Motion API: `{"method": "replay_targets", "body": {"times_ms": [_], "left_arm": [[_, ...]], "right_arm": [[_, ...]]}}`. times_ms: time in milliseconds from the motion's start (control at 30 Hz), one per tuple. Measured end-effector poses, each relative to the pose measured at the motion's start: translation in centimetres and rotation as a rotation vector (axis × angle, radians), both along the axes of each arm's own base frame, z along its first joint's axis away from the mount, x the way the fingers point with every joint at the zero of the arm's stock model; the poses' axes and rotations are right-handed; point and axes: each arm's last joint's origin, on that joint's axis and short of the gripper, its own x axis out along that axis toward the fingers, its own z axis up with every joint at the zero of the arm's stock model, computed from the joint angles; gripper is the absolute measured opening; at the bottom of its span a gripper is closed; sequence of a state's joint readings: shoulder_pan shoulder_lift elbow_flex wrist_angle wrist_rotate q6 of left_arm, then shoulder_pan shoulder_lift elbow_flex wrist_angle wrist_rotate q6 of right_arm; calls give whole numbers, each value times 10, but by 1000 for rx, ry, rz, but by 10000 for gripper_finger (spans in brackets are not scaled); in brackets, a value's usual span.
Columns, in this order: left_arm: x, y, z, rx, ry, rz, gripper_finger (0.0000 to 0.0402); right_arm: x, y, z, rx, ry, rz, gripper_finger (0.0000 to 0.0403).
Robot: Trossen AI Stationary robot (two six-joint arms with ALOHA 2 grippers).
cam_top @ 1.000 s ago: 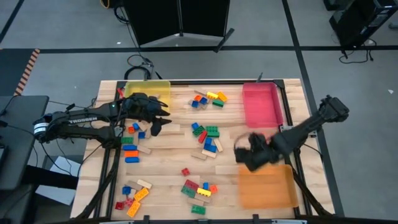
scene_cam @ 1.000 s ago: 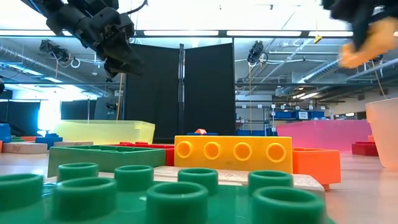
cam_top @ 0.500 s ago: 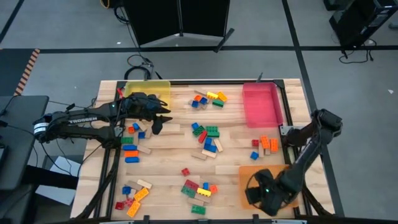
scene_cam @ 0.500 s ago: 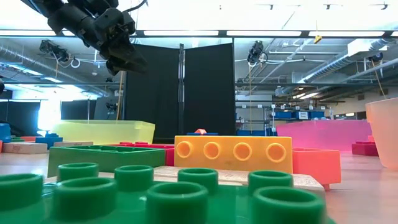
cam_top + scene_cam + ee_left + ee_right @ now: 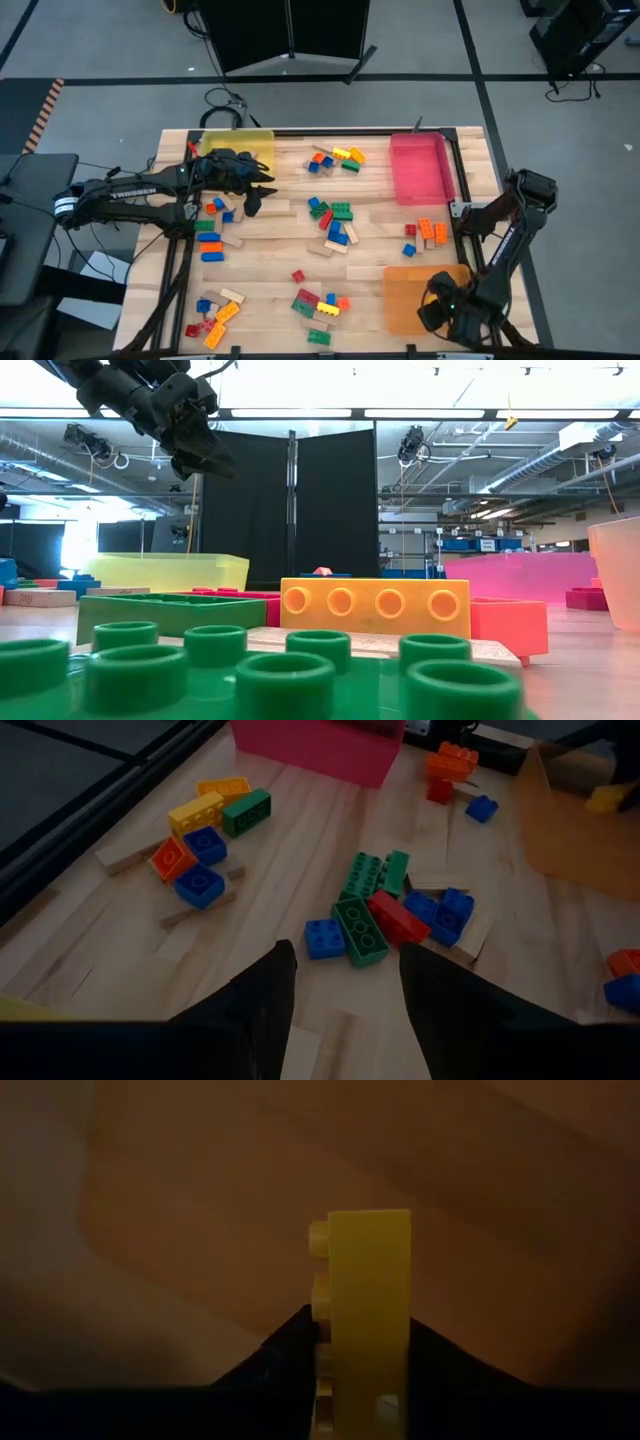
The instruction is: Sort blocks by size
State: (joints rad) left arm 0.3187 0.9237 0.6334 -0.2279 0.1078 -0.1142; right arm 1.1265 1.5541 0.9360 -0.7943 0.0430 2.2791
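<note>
Many studded bricks and tan wooden blocks lie in clusters on the wooden table: at the far middle (image 5: 335, 158), the centre (image 5: 332, 222), the near middle (image 5: 317, 305), the near left (image 5: 215, 315) and the right (image 5: 428, 232). My left gripper (image 5: 255, 197) hangs open and empty above the table next to the yellow tray (image 5: 240, 145); its wrist view (image 5: 340, 985) looks over the centre cluster (image 5: 385, 910). My right gripper (image 5: 447, 310) is over the orange tray (image 5: 415, 295) at the near right, shut on a yellow brick (image 5: 370, 1270). My right gripper pinches the yellow brick's lower part (image 5: 365, 1335) between its two fingers, one on each broad side. The fingers come from above, pointing down at the tray's floor. The brick stands out past the fingertips, studs to one side, over the orange tray.
A pink-red tray (image 5: 420, 168) stands at the far right. The table has a dark frame along its edges (image 5: 470, 200). In the low view, large green (image 5: 220, 660), yellow (image 5: 375, 608) and orange bricks sit close to the camera; my left gripper (image 5: 200, 455) shows at its upper left.
My right gripper has swung from the table's middle right toward the near edge, carrying the yellow brick, and now hangs over the orange tray. It has left the low view's upper right corner.
</note>
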Motion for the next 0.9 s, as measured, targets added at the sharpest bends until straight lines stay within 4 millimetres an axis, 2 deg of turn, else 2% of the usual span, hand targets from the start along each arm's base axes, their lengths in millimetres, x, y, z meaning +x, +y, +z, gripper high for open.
{"method": "replay_targets", "body": {"times_ms": [333,500,667,900], "left_arm": [[0,0,0,-70,-12,29,188],[0,0,0,-77,-14,34,188],[0,-1,0,-115,-22,12,188],[-6,-5,7,-121,-65,-40,188]], "right_arm": [[-1,-4,-2,-12,-8,125,205],[-1,-9,10,29,-18,124,230],[4,-26,32,89,-60,73,231],[16,-60,61,73,-138,-21,208]]}}
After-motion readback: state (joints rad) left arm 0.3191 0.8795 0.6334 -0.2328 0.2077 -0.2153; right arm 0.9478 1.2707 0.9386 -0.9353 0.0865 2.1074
